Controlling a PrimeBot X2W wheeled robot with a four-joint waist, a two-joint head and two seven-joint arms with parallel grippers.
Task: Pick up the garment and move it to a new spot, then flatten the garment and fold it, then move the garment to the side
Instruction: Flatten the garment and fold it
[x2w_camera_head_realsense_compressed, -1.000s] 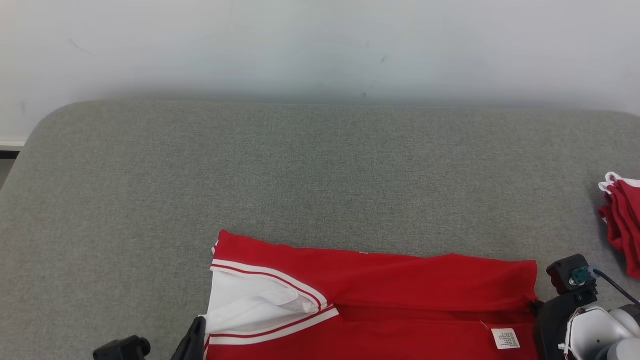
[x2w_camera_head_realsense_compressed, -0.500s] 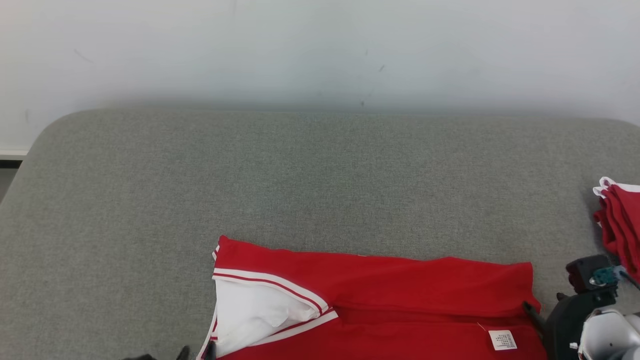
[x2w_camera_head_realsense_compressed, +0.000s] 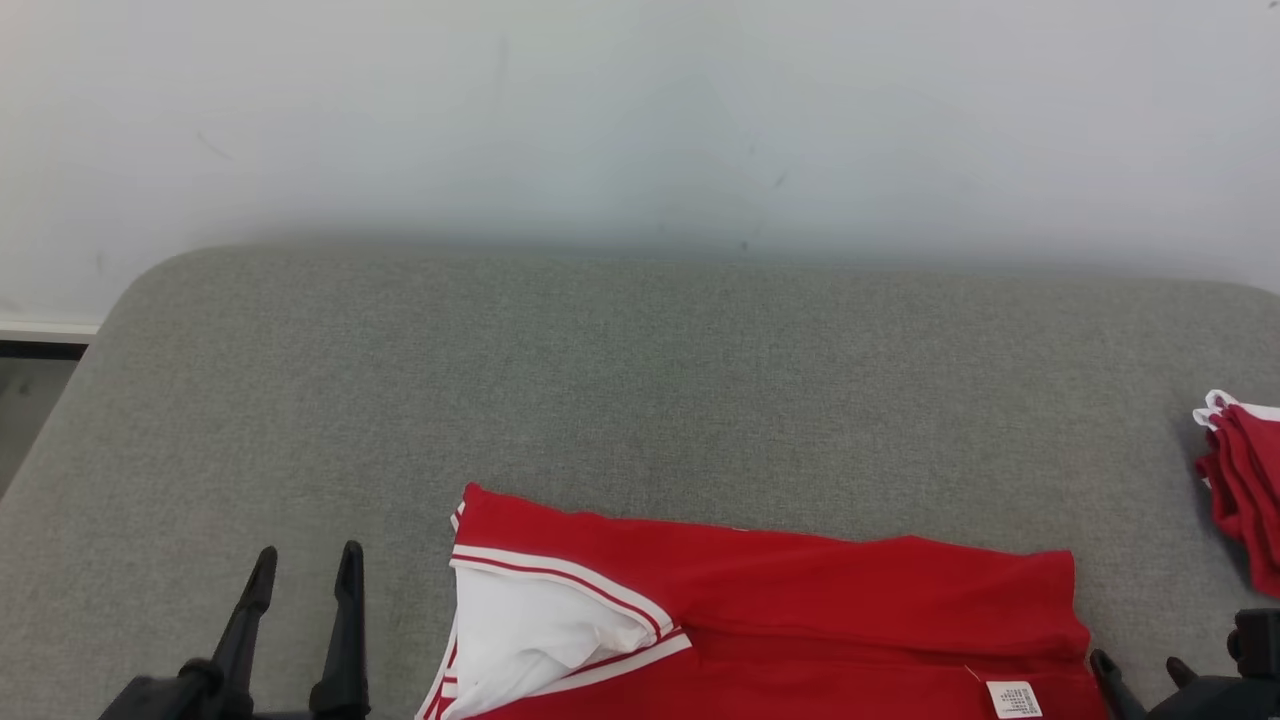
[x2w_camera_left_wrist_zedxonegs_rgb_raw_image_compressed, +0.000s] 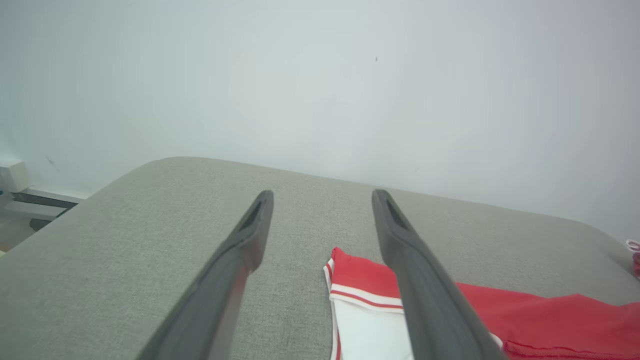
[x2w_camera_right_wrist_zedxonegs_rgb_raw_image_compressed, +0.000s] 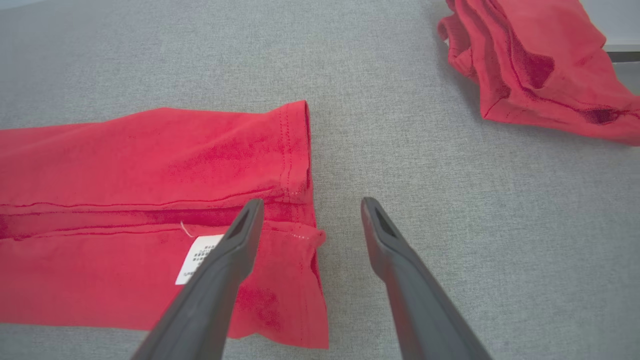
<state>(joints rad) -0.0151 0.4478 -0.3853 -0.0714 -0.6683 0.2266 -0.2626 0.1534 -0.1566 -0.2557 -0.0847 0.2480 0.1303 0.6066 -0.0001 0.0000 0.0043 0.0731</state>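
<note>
Now left tool (x2w_camera_head_realsense_compressed: 307, 550), right tool (x2w_camera_head_realsense_compressed: 1137, 662) spread, empty; garment (x2w_camera_head_realsense_compressed: 800, 590) part-folded at near edge of table (x2w_camera_head_realsense_compressed: 640, 400); I judge final fold, side move pending.

Lighting is flat, diffuse and bright, no glare or hot spots. Head view: soft shadow band where the grey cushion (x2w_camera_head_realsense_compressed: 640, 400) meets the wall (x2w_camera_head_realsense_compressed: 640, 120); wall dims toward the corners. Left wrist view: left gripper (x2w_camera_left_wrist_zedxonegs_rgb_raw_image_compressed: 322, 194) goes soft and defocused toward the finger bases, wall beyond it washed out, cushion edge bowed by the wide lens. Right wrist view: weave and stitching on the red garment (x2w_camera_right_wrist_zedxonegs_rgb_raw_image_compressed: 150, 150) left of the right gripper (x2w_camera_right_wrist_zedxonegs_rgb_raw_image_compressed: 309, 202) are crisp, label (x2w_camera_right_wrist_zedxonegs_rgb_raw_image_compressed: 192, 260) print unreadable. Faint shadow beside the red pile (x2w_camera_right_wrist_zedxonegs_rgb_raw_image_compressed: 530, 60) ahead-right.
</note>
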